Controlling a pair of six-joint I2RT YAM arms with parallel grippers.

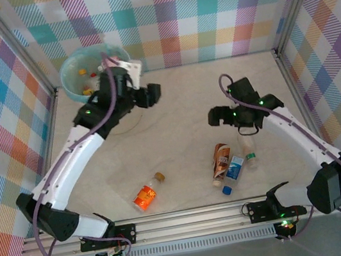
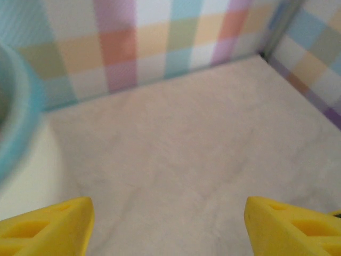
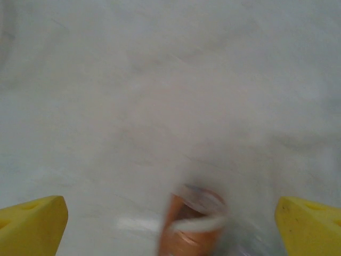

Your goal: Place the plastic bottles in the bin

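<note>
Hovering beside the bin [image 1: 65, 76], left pincer [image 1: 153, 93] gapes.

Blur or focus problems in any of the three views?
Top external: sharp and evenly lit, only soft shadows on the table. Left wrist: soft throughout, with the bin rim smeared at the left edge. Right wrist: the worst, heavily blurred; the brown-labelled bottle at the bottom is a smear and its label is unreadable.
</note>
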